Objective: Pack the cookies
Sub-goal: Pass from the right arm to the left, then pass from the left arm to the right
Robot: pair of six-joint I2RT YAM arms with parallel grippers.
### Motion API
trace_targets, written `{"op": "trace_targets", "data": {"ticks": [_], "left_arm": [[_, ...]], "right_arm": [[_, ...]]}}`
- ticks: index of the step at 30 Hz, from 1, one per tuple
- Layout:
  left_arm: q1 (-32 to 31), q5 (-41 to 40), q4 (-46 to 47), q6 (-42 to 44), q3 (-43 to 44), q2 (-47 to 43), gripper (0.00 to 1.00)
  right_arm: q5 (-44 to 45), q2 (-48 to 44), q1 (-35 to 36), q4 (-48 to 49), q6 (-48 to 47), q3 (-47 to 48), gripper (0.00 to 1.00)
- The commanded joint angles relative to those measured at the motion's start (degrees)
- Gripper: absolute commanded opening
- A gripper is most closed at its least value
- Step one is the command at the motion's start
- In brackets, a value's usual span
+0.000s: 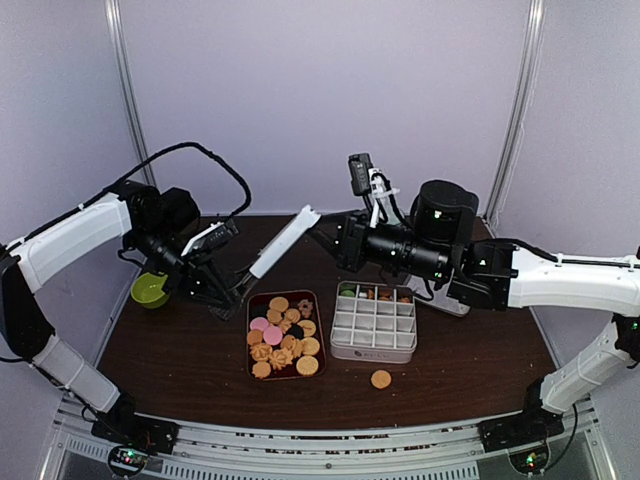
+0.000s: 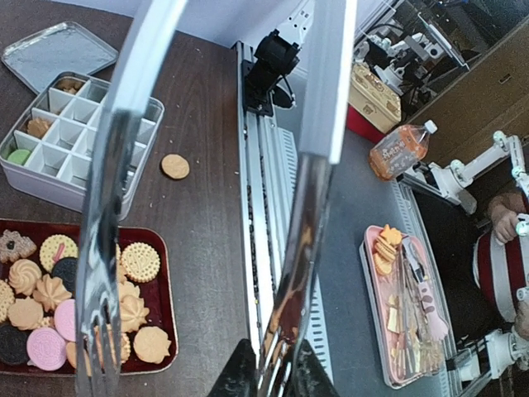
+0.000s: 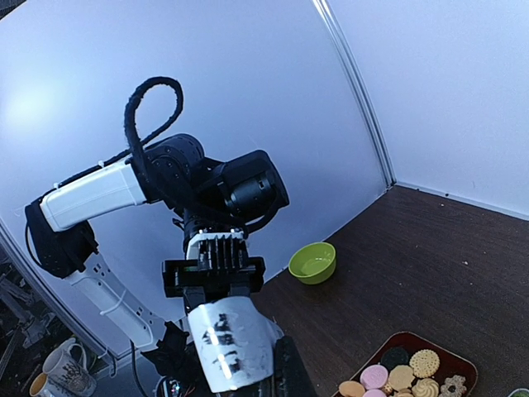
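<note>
L arm (image 1: pixel 72 238) high, L tool (image 1: pixel 224 294) on tongs (image 1: pixel 280 245)

From where I stand, the tongs (image 1: pixel 275 250) cut a slant over the middle of the tabletop (image 1: pixel 170 370). They run from the left gripper (image 2: pixel 271 374), high above the back left corner of the tray (image 1: pixel 254 300), up to the right gripper (image 1: pixel 322 235). The right arm (image 1: pixel 400 245) hangs over the back edge of the box (image 1: pixel 372 350) and bars that side from above. The lid (image 2: pixel 58 51) behind it looks half covered, though I can't see it well. A bowl (image 1: pixel 150 291) blocks the left edge. The front corners are open, bar one loose cookie (image 1: pixel 381 379) near the front edge. Tray and box can be reached from above and from the front.
</note>
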Motion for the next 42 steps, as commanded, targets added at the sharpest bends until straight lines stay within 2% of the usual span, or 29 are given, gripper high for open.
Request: {"op": "trace_targets", "data": {"ticks": [1,2,4,6,10,11,12,14,16,21,24,34,42], "left_arm": [[-1.1,0.37,-2.42,2.1,-0.34,0.98,0.1],[-1.19,0.36,-2.87,2.51,0.01,1.33,0.0],[-1.29,0.23,-3.93,3.17,0.83,1.84,0.0],[-1.29,0.09,-5.81,4.39,2.38,2.49,0.0],[-1.32,-0.67,-8.65,5.67,6.02,3.46,0.0],[-1.31,-0.62,-8.95,5.79,6.56,3.54,0.0],[-1.29,-0.52,-9.07,5.82,6.97,3.51,0.0],[-1.29,-0.35,-9.18,5.83,7.16,3.48,0.0],[-1.3,-0.56,-9.12,5.84,7.04,3.6,0.0],[-1.34,-0.73,-8.63,5.36,6.51,3.69,0.0],[-1.3,-0.6,-8.55,5.05,6.95,3.72,0.0],[-1.3,-0.49,-10.6,6.13,7.86,3.62,0.0],[-1.34,-0.6,-11.61,7.3,7.66,3.71,0.0]], "right_arm": [[0.59,-0.71,-0.24,2.73,1.01,1.51,0.0],[0.55,-0.82,-0.2,2.99,1.19,1.29,0.0],[0.34,-0.97,-0.24,3.21,1.61,0.96,0.0],[-0.26,-1.19,-0.45,3.3,1.81,0.46,0.07],[-6.63,-1.58,-3.07,4.01,4.07,-1.76,0.46],[-9.86,-1.59,-4.3,5.14,5.17,-2.87,0.61],[-13.86,-1.51,-5.45,6.97,6.65,-4.08,0.71],[-21.52,-1.13,-7.77,11.52,10.31,-6.3,0.85],[-26.46,-0.65,-8.96,14.0,11.31,-6.88,0.9],[-29.15,0.72,-8.89,11.33,9.15,-2.79,0.92],[-29.85,3.16,-8.75,9.88,9.13,0.47,0.89],[-32.65,11.16,-7.25,8.94,10.85,6.32,0.7],[-35.19,13.32,-6.7,9.08,11.97,8.36,0.54]]}}
